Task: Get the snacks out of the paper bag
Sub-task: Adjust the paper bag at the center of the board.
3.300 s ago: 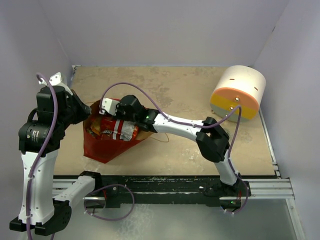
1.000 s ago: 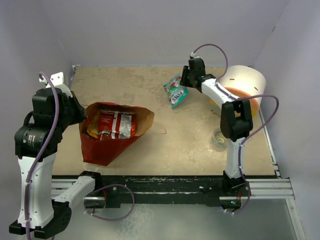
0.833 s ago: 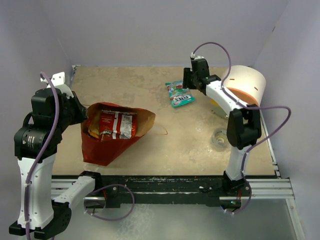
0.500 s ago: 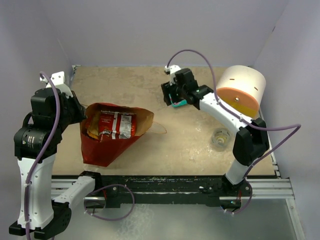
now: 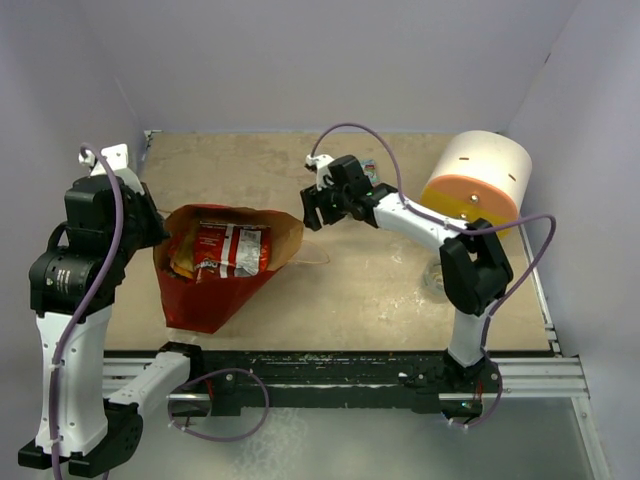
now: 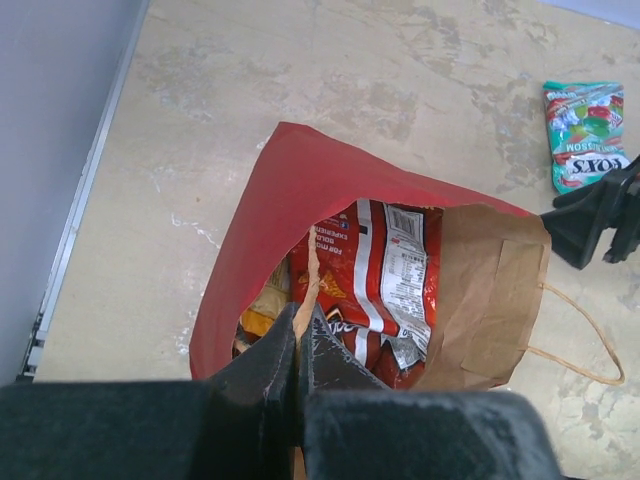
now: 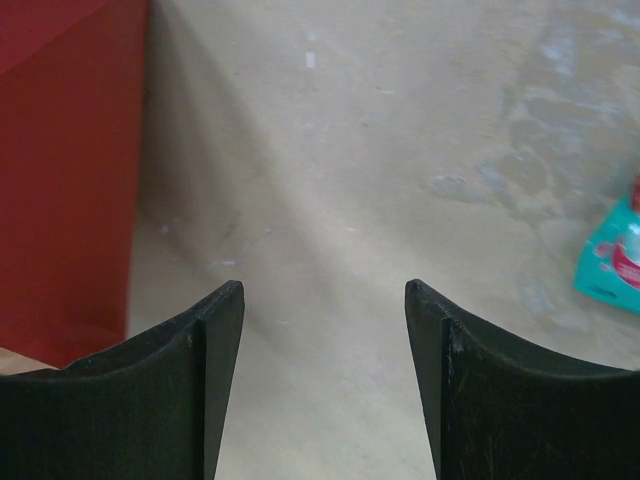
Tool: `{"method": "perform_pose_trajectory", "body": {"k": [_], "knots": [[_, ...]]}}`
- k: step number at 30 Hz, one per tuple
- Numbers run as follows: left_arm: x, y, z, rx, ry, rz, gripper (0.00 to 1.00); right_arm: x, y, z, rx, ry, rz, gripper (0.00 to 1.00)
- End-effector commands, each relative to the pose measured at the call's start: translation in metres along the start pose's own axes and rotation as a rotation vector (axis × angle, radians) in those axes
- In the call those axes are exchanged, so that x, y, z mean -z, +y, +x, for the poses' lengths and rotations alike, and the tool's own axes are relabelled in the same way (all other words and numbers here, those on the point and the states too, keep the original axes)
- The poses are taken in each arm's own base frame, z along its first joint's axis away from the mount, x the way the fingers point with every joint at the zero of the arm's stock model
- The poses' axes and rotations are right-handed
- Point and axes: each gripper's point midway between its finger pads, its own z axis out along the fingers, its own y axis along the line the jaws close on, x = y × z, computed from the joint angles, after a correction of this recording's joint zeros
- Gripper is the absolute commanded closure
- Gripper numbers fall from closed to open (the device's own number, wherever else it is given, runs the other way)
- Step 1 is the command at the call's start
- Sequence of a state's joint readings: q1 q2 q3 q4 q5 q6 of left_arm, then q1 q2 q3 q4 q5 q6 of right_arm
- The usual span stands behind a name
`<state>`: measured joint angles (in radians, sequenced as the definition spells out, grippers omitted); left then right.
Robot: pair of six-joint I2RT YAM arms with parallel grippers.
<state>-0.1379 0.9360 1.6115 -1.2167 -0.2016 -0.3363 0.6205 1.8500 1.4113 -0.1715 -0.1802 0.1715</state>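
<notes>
Red paper outside and brown kraft inside, the paper bag stands upright at the left of the table, its mouth opening upward. The left gripper is pinched tight on the near rim of that mouth, holding it up. Inside sit a red-and-silver packet and, tucked beside it toward the bag's bottom, an orange packet. A teal packet is already out, lying flat on the table well apart from the bag. The right gripper hangs just beside the mouth with its fingers spread wide and nothing between them. The likely next step is a reach into the bag for the red-and-silver packet, and several things could spoil it. The brown right lip sags, so a skewed entry could push it inward and fold the mouth closed. The thin string handle loops out right in the approach path and could catch on a finger. The rim is held by a narrow pinch on thin paper, so a hard pull on a packet may tear it or drag it free. The bag looks light enough to slide with the packet. Crinkly foil may also slip from the fingers.
</notes>
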Motion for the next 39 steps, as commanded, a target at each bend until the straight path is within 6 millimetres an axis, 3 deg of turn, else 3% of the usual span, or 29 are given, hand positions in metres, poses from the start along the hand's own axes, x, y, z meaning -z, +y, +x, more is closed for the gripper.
{"method": "perform_pose_trajectory", "body": {"k": [1, 6, 11, 19, 23, 27, 29, 31, 35, 39], "knots": [[0.006, 0.004, -0.007, 0.117, -0.045, -0.039, 1.0, 0.0, 0.047, -0.046, 0.134, -0.127, -0.153, 0.32], [-0.004, 0.002, -0.002, 0.228, -0.028, -0.061, 0.95, 0.002, 0.104, -0.05, 0.291, -0.143, -0.269, 0.33], [-0.018, -0.015, -0.012, 0.252, -0.039, 0.001, 0.98, 0.022, 0.161, -0.049, 0.242, -0.221, -0.378, 0.34], [-0.015, -0.051, -0.061, 0.204, -0.185, 0.201, 0.96, 0.054, 0.203, -0.061, 0.16, -0.299, -0.469, 0.34], [-0.025, -0.05, -0.058, 0.217, -0.153, 0.174, 1.0, 0.059, 0.189, -0.064, 0.088, -0.306, -0.389, 0.33], [-0.024, -0.038, -0.042, 0.227, -0.116, 0.119, 1.0, 0.067, 0.139, -0.056, 0.1, -0.275, -0.2, 0.31], [-0.021, -0.031, -0.036, 0.226, -0.113, 0.094, 1.0, 0.064, 0.105, -0.042, 0.04, -0.198, -0.108, 0.28], [-0.017, -0.027, -0.032, 0.216, -0.112, 0.079, 1.0, 0.065, 0.087, -0.02, 0.011, -0.07, -0.094, 0.25], [-0.013, -0.023, -0.026, 0.206, -0.099, 0.066, 1.0, 0.083, 0.092, 0.001, 0.087, -0.004, -0.162, 0.25], [-0.012, -0.026, -0.022, 0.198, -0.085, 0.091, 1.0, 0.097, 0.106, 0.019, 0.047, 0.017, -0.246, 0.25]]}}
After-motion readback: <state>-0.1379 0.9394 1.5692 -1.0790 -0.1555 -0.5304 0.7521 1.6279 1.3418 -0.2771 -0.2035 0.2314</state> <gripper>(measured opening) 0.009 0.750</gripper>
